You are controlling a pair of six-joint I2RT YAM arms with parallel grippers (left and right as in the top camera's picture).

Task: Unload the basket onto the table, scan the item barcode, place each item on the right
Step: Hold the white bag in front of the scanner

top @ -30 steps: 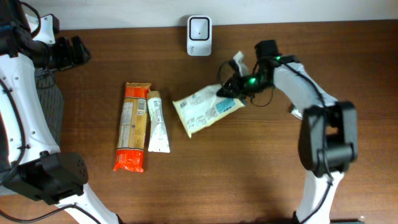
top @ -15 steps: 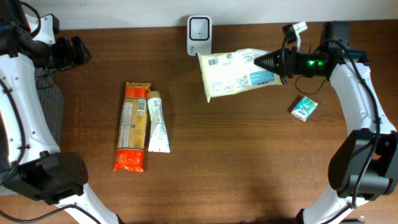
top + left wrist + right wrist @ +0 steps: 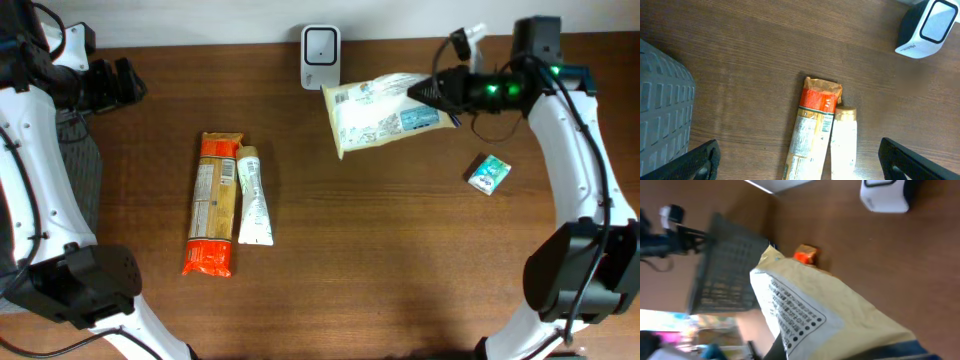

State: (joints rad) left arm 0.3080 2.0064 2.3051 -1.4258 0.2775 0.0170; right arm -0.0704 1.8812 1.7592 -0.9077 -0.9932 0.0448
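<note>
My right gripper (image 3: 438,91) is shut on one end of a pale yellow pouch (image 3: 383,113) and holds it off the table, just right of the white and black scanner (image 3: 320,45). A barcode shows on the pouch's left end, close to the scanner. In the right wrist view the pouch (image 3: 840,315) fills the lower half, with the scanner (image 3: 885,195) at the top right. My left gripper (image 3: 126,82) hovers open at the far left of the table. Its fingers (image 3: 697,162) stand wide apart with nothing between them.
A long orange packet (image 3: 213,205) and a white tube (image 3: 253,198) lie side by side left of centre. A small green and white box (image 3: 489,174) lies at the right. A grey basket (image 3: 662,115) stands at the left edge.
My right arm lifted the pouch from the middle of the table and carried it up and right, beside the scanner. The left arm has not moved.
</note>
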